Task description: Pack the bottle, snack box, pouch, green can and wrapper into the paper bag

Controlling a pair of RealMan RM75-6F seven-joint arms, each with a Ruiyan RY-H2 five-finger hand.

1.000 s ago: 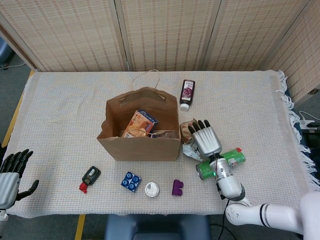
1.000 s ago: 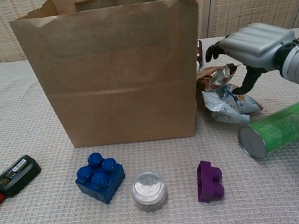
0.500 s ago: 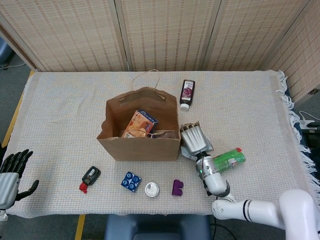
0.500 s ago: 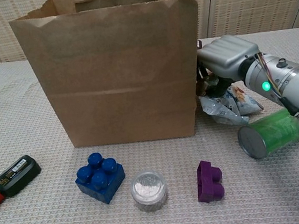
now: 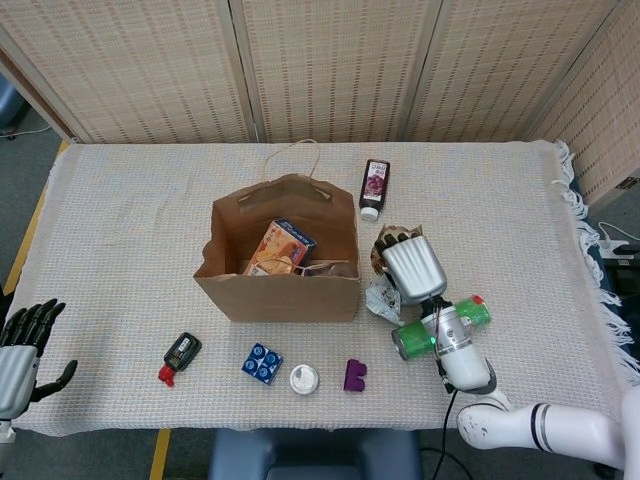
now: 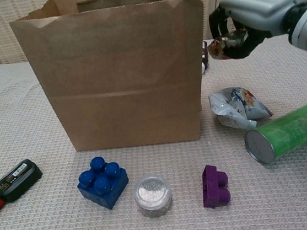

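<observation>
Change: right robot hand [image 5: 413, 268] has risen from counter level beside the paper bag [image 5: 280, 262], lifting the brown wrapper [image 6: 232, 40] clear of the silver pouch [image 6: 237, 105].

Head view, robot hand: at centre right of the frame, back upward, fingers curled over the wrapper, just right of the bag's right wall.
Head view, task things: snack box [image 5: 280, 246] already inside the bag; bottle [image 5: 374, 187] lies above the bag's right corner; green can [image 5: 441, 327] lies on its side at lower right, partly under the forearm.
Head view, left robot hand [image 5: 20, 350]: lower left corner, fingers spread, holding nothing.

Chest view, robot hand: upper right of the frame, raised near the bag's rim height, fingers closed around the crumpled wrapper.
Chest view, pouch: rests on the counter [image 6: 55, 226] beside the can.
Handling: wrapper looks light, soft and crinkly; a loose enclosing hold on the crumpled bulk should do, and a slack edge might slip.
</observation>
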